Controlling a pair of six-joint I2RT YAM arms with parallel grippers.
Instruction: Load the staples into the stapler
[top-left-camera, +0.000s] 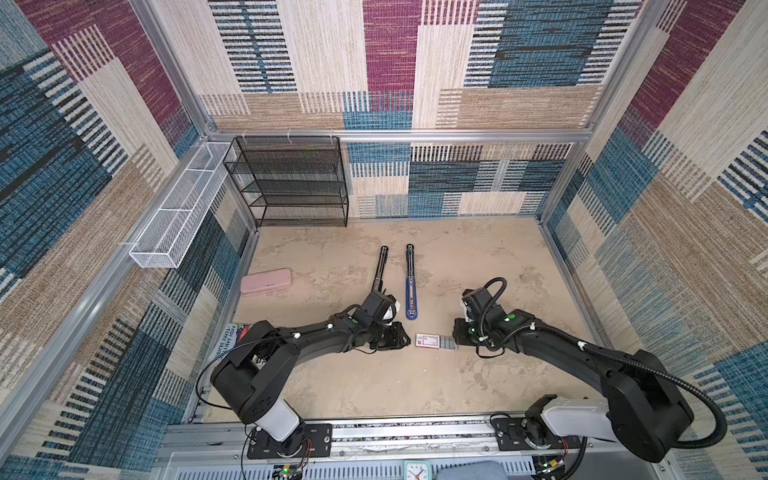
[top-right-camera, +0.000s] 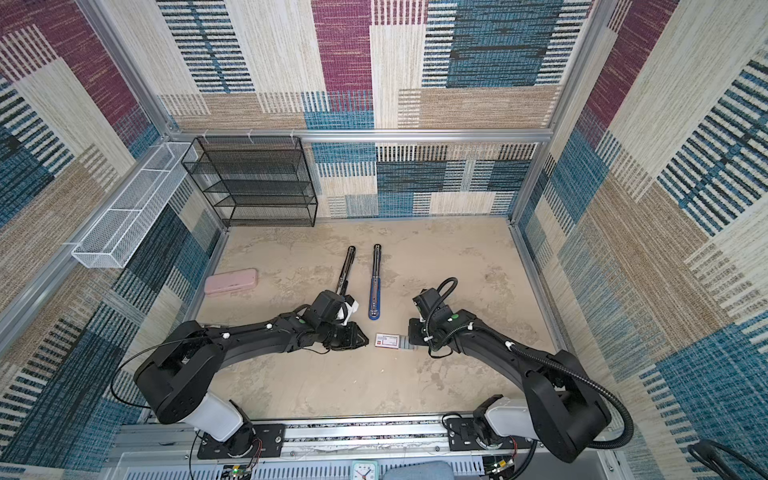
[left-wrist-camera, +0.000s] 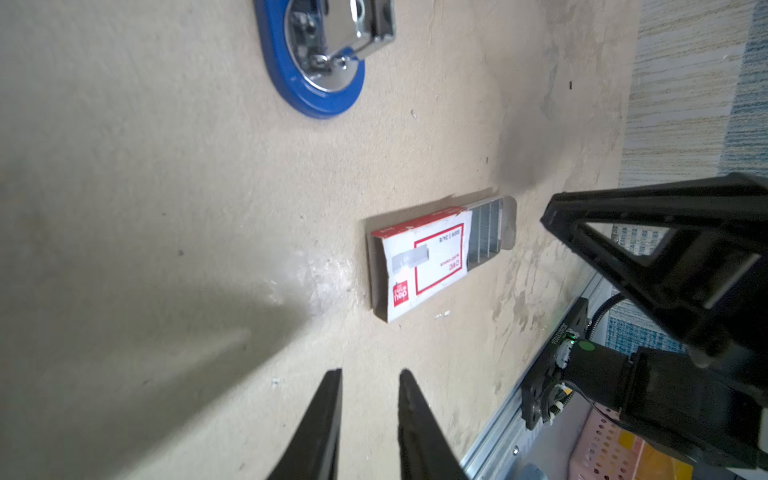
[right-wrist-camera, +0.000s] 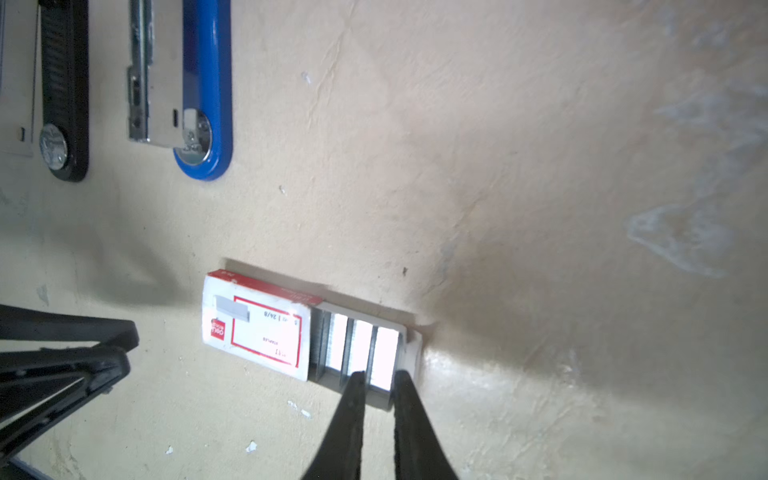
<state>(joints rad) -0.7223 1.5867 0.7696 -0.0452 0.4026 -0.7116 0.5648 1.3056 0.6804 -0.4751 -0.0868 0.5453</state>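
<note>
Two long opened staplers lie side by side mid-table: a blue-based one with a chrome magazine (top-left-camera: 410, 286) (top-right-camera: 375, 286) (right-wrist-camera: 199, 83) and a black one (top-left-camera: 380, 266) (right-wrist-camera: 64, 83). In front of them lies the white box with the red label (top-left-camera: 428, 341) (left-wrist-camera: 424, 262) (right-wrist-camera: 257, 328). Its grey tray is slid out and shows the staples (top-left-camera: 448, 343) (left-wrist-camera: 486, 232) (right-wrist-camera: 353, 345). My left gripper (top-left-camera: 404, 338) (left-wrist-camera: 370, 374) is open and empty, just left of the box. My right gripper (top-left-camera: 457, 337) (right-wrist-camera: 379, 376) is narrowly open, with the outermost strip's end showing in the gap.
A pink oblong case (top-left-camera: 266, 281) lies at the left. A black mesh shelf (top-left-camera: 286, 183) stands at the back left beside a white mesh basket (top-left-camera: 178, 208) on the wall. A book (top-left-camera: 232, 338) lies under the left arm. Small white scraps (right-wrist-camera: 251, 446) dot the table.
</note>
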